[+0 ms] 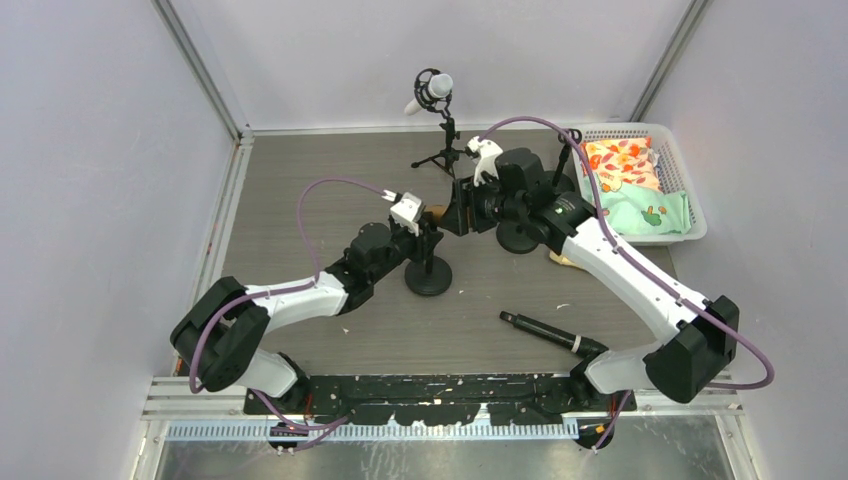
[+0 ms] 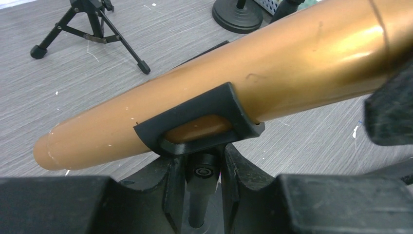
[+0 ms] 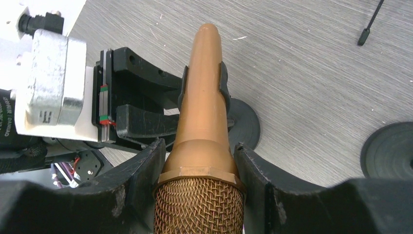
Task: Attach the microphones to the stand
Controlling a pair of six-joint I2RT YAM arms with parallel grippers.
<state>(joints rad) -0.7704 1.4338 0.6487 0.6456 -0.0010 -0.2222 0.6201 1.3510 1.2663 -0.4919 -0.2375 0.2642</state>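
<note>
The metallic gold microphone [image 2: 272, 68] lies in the black clip [image 2: 195, 124] of a round-based stand [image 1: 428, 274]; its tail pokes out past the clip. My left gripper [image 2: 203, 163] is shut on the stand's post just under the clip; it also shows in the top view [image 1: 427, 238]. My right gripper [image 3: 200, 156] is shut on the gold microphone [image 3: 202, 112] at the collar below its mesh head; it also shows in the top view [image 1: 463, 206]. A white microphone [image 1: 432, 90] sits in a tripod stand [image 1: 443, 155] at the back. A black microphone [image 1: 552, 333] lies on the table in front.
A second round stand base [image 1: 520, 238] sits under my right arm, with a cream-coloured end [image 1: 562, 259] showing beside it. A white basket [image 1: 690, 190] with patterned cloth stands at the back right. The tripod's legs [image 2: 92, 31] spread behind the clip.
</note>
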